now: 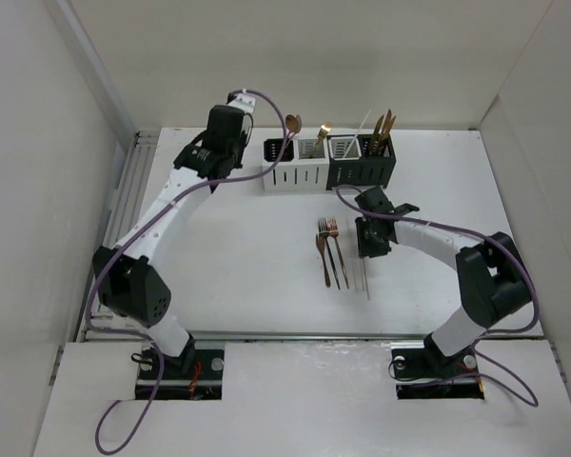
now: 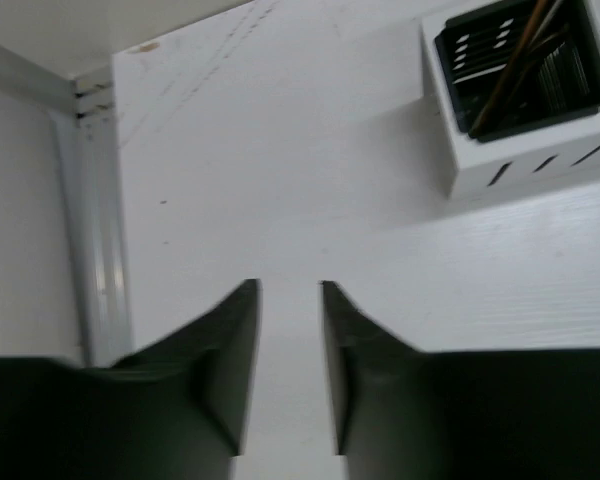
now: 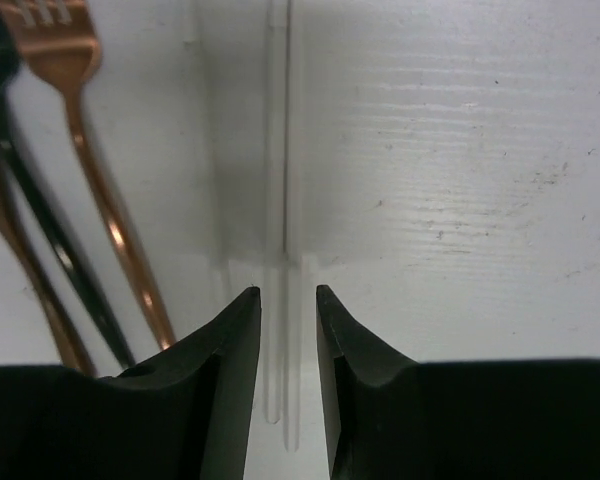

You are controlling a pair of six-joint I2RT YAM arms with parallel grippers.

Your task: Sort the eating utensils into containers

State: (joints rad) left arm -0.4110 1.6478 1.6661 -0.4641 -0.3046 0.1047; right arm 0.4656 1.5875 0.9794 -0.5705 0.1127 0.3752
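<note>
the right tool is held low over the white counter. its black fingers are slightly apart and set either side of a pair of thin white chopstick-like sticks, which lie flat. just beside the sticks, a slim copper fork, a dark-handled piece and a copper spoon are laid side by side. the left tool is seen over bare counter near the left end of a row of four square slotted holders, fingers parted with nothing between them. copper handles are stood in the right-end black-sided holder.
</note>
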